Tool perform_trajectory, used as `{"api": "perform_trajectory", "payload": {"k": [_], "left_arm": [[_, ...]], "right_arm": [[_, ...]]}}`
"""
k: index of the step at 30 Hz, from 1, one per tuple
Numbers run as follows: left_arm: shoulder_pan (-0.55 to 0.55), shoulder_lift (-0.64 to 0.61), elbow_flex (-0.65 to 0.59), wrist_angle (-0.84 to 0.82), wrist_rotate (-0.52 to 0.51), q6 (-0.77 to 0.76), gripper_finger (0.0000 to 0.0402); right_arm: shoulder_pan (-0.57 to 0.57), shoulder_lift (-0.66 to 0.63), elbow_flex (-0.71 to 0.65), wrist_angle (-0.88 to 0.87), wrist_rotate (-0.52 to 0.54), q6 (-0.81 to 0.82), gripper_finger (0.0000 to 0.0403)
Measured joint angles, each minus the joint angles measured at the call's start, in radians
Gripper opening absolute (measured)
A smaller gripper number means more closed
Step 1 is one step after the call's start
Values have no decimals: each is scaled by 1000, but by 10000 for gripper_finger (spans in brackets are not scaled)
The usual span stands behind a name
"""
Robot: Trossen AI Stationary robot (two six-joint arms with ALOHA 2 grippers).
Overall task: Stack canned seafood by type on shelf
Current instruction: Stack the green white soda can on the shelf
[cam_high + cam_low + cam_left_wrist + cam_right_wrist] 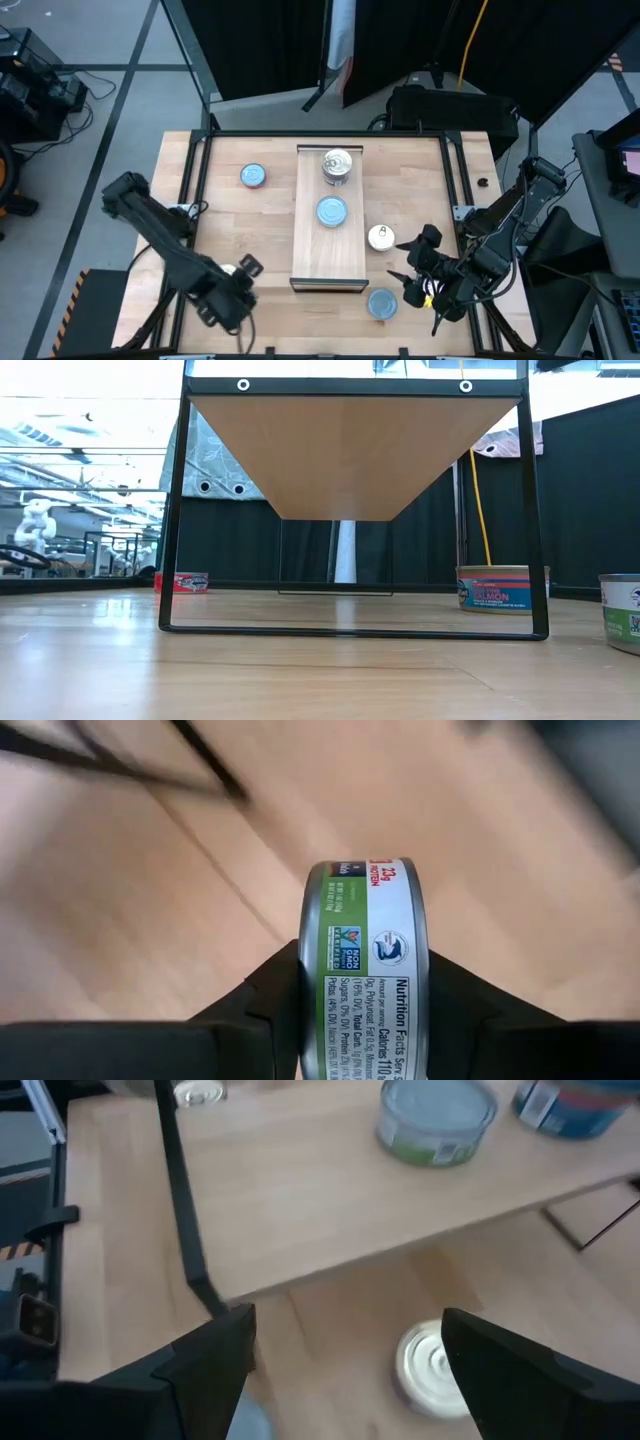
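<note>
light wood is mostly what shows on the shelf so far: only a stack of silver-topped tins at its far end and one blue-topped tin near the middle stand on it, so the sorting looks well short of done. three more wait on the tabletop: a blue-topped one off to the left, a cream-topped one just right of the shelf and another blue one at the near right. the left gripper, raised over the near left corner, has its fingers clamped on a white-labelled tin, while the right gripper hangs with fingers apart by the cream-topped tin.
</note>
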Motion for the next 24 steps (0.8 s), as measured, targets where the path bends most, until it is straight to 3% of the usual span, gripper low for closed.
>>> {"api": "perform_trajectory", "payload": {"k": [4,10,15,18,24], "left_arm": [[-6,-120,103,86,-159,-11,143],[71,-270,148,417,-393,222,143],[194,-310,148,695,-400,342,143],[261,-309,148,796,-394,331,143],[427,-274,148,859,-258,-12,143]], "right_arm": [[-3,0,0,4,71,-52,313],[-19,0,0,50,140,-139,313],[-31,0,0,108,198,-201,313],[-31,0,0,135,206,-243,313],[-31,-1,0,120,202,-298,313]]}}
